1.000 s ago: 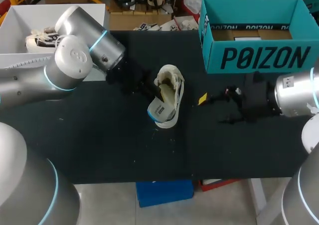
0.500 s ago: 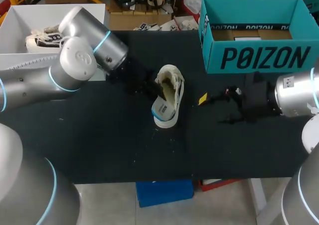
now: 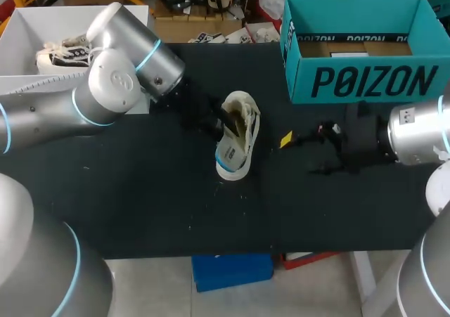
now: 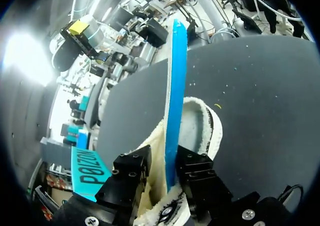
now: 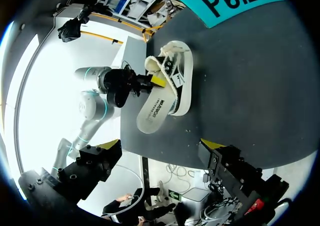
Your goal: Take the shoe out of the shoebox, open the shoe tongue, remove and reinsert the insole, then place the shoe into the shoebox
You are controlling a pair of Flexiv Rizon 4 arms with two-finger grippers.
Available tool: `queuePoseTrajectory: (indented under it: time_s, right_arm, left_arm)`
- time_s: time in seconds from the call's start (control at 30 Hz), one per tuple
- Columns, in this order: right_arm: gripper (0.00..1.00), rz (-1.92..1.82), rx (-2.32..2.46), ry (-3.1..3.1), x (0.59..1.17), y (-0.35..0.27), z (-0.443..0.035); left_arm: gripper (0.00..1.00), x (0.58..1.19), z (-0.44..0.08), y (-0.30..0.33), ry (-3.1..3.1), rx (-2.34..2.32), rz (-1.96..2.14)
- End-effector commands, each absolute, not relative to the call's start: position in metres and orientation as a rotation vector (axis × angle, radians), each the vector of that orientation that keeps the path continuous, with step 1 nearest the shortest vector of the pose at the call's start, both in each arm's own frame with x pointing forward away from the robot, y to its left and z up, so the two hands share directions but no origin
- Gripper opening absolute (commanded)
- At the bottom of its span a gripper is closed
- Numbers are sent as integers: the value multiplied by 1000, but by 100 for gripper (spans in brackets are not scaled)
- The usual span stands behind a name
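Far left corner: a white box [image 3: 21, 29] with another pale shoe [image 3: 62, 54] in it. I cannot tell whether it rests on the desk [image 3: 140, 211] or stands just past the edge. My left arm comes in over that corner and reaches toward the desk's middle.

Middle: the cream shoe [image 3: 247, 124] lies tipped on its side, opening toward my left arm, long axis running from far to near. It is well apart from all four edges. The left gripper [image 4: 165, 158] is at the opening, its fingers clamped together on the insole [image 4: 176, 85], with some of the fleecy lining pressed in alongside. The insole stands on edge between the fingers, blue rim showing. In the head view its other end pokes out of the shoe toward the near edge. A broad band of black desk lies between the shoe and the near edge, and another between the shoe and the left edge.

Right of the shoe: the right gripper [image 3: 302, 153] hangs low over the desk, near the shoe and not touching it, fingers spread wide apart with only desk between them.

Far right corner: the teal shoebox [image 3: 365, 81], top open, front wall facing the near edge. The right gripper sits just nearward of that wall. A strip of desk separates shoebox and shoe.
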State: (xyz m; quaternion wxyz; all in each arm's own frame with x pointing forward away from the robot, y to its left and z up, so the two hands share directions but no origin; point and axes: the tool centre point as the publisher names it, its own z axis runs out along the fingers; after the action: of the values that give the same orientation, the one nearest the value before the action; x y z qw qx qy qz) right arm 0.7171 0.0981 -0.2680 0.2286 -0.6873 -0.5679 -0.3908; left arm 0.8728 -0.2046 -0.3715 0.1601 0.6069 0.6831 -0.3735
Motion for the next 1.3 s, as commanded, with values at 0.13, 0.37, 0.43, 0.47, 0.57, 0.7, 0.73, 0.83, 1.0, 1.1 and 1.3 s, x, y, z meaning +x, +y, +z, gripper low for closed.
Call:
queuePoseTrajectory:
  time_s: [0.13,0.37,0.43,0.47,0.57,0.7,0.73,0.83,1.0,1.1,1.3]
  right_arm:
    - [100,-1073,-1893,-1565,717,98,-268]
    - [100,-1073,-1893,-1565,717,98,-268]
    - [100,-1073,-1893,-1565,717,98,-268]
    - [100,-1073,-1893,-1565,717,98,-268]
    - [100,-1073,-1893,-1565,717,98,-268]
    - [100,-1073,-1893,-1565,717,98,-268]
    - [100,-1073,-1893,-1565,717,98,-268]
    - [100,-1073,-1893,-1565,717,98,-268]
    - [100,-1073,-1893,-1565,717,98,-268]
    - [100,-1073,-1893,-1565,717,98,-268]
    - [100,-1073,-1893,-1565,717,98,-268]
  left_arm:
    - [31,860,-368,-196,1948,1733,-1086]
    - [29,850,-364,-190,1937,1744,-1099]
    - [27,846,-362,-190,1938,1755,-1101]
    - [27,844,-362,-189,1936,1761,-1101]
    - [25,840,-360,-188,1931,1774,-1101]
    - [25,834,-357,-187,1919,1786,-1102]
    - [24,832,-357,-186,1917,1789,-1103]
    - [26,826,-355,-185,1908,1797,-1108]
    - [24,817,-355,-183,1896,1804,-1136]
    - [11,816,-357,-183,1895,1807,-1150]
    - [0,816,-358,-183,1888,1807,-1160]
